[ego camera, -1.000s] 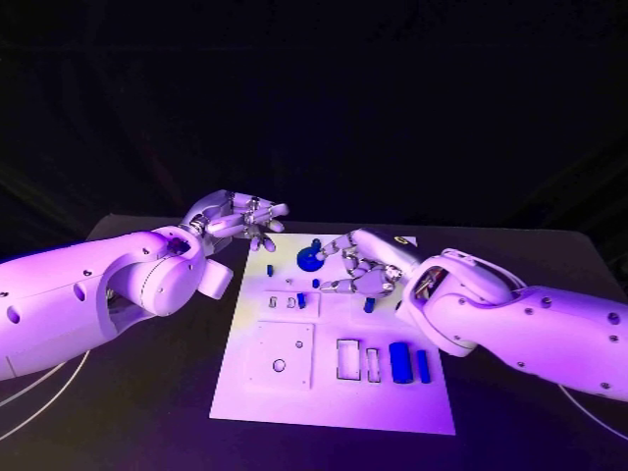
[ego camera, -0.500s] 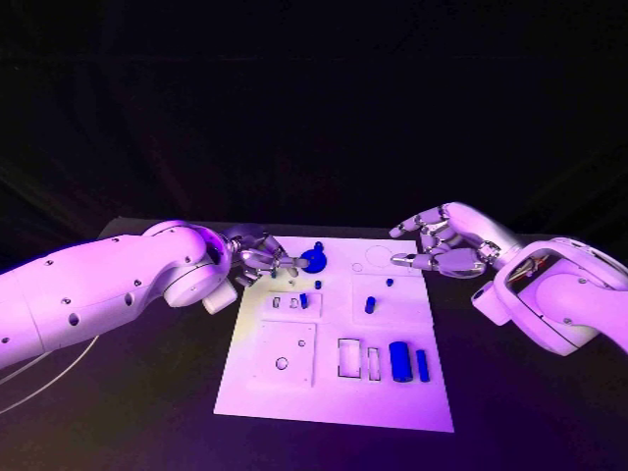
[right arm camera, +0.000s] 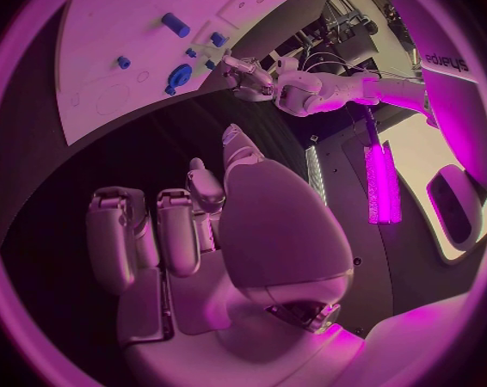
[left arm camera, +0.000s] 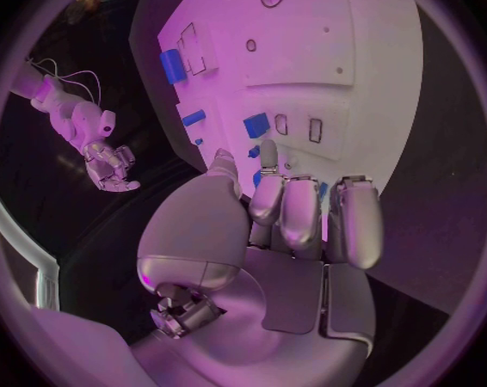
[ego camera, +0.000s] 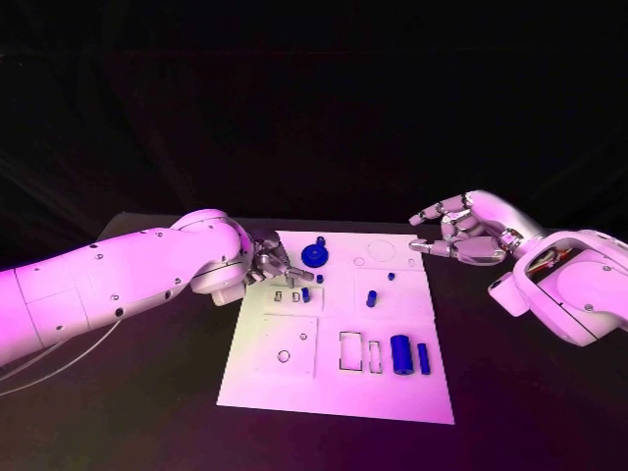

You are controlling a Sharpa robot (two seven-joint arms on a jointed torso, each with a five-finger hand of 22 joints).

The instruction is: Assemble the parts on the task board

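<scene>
Left hand at the board's upper-left slots

My left hand [ego camera: 269, 263] hovers, fingers curled and empty, beside the round blue knob part [ego camera: 314, 257] on the white task board [ego camera: 258, 388]; right hand [ego camera: 460, 235], half-curled, holds nothing. I risk knocking it.

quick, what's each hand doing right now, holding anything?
Left hand: fingers at the task board edge; grip cannot be told.
Right hand: off the board, fingers curled, holding nothing.

A robotics lab set up for testing: a black table [ego camera: 541, 392] against a dark backdrop holds a white task board [ego camera: 329, 378], and cabling and equipment [right arm camera: 356, 13] crowd a pale workbench [right arm camera: 442, 159] nearby.
</scene>
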